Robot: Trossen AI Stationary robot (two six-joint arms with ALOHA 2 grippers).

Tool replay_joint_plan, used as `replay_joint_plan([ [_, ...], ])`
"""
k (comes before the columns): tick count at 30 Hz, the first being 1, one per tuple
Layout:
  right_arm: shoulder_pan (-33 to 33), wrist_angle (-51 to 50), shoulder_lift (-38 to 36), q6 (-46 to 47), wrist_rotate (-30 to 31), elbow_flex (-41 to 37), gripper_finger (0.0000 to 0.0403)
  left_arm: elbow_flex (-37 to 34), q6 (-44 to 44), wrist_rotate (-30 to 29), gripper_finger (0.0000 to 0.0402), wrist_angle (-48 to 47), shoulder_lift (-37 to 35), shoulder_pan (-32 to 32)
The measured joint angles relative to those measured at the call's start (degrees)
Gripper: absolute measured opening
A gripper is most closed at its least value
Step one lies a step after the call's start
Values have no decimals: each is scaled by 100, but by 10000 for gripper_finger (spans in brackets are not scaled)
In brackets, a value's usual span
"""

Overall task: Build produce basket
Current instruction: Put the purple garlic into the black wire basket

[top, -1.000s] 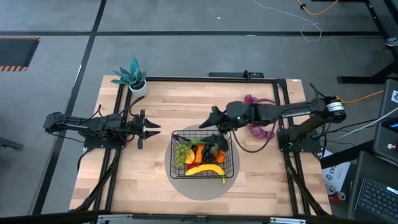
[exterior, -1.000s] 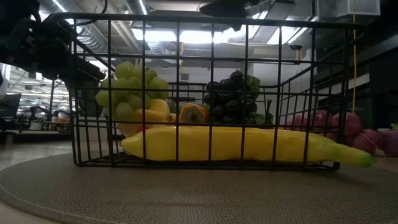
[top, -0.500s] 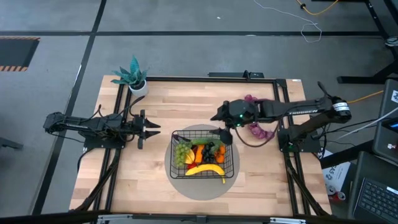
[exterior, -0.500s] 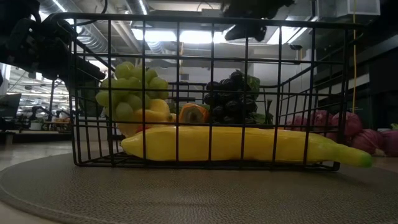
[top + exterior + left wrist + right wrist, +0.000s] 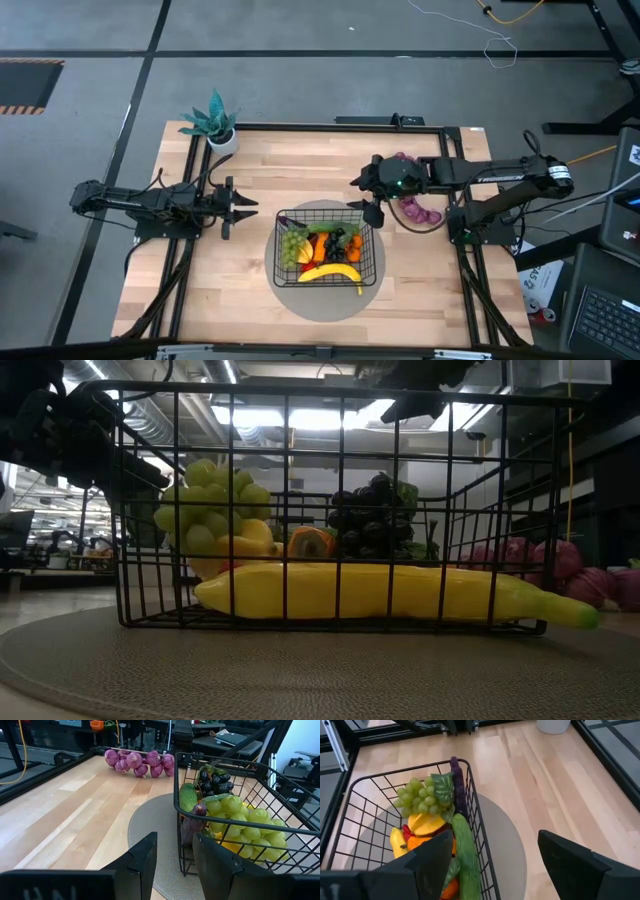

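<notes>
The black wire basket [image 5: 283, 217] stands on a round grey mat [image 5: 325, 305] at mid-table. Inside lie a yellow banana [image 5: 380, 592], green grapes [image 5: 210, 505], dark grapes [image 5: 375, 515], oranges [image 5: 322, 250], a cucumber [image 5: 465, 852] and an eggplant [image 5: 459, 785]. A bunch of purple garlic bulbs [image 5: 415, 210] rests on the wood to the basket's far right, partly under my right arm. My right gripper [image 5: 362, 197] hovers open above the basket's far right corner with nothing between its fingers. Left of the basket, my left gripper [image 5: 243, 205] waits open and level.
A teal potted plant [image 5: 212, 125] stands at the table's far left corner. A black frame [image 5: 300, 127] runs round the tabletop. Bare wood lies between my left gripper and the basket and along the far side.
My right gripper has drawn back from over the basket's far right part toward the table's right edge and tipped down to a steeper slant. Its fingers have stayed open. The produce in the basket has not shifted.
</notes>
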Motion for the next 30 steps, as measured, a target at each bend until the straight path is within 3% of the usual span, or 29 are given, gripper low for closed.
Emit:
replay_joint_plan([
  [3,-1,-142,-68,-12,191,0,292,0,1,0,121,0,0,1],
  [13,-58,-1047,-727,466,1653,43,292,0,0,0,121,0,0,0],
  [20,-512,-1472,-1016,752,1726,219,292,0,0,0,121,0,-1,0],
  [30,-1500,-2751,-674,1823,1723,101,292,0,0,0,121,0,-1,0],
])
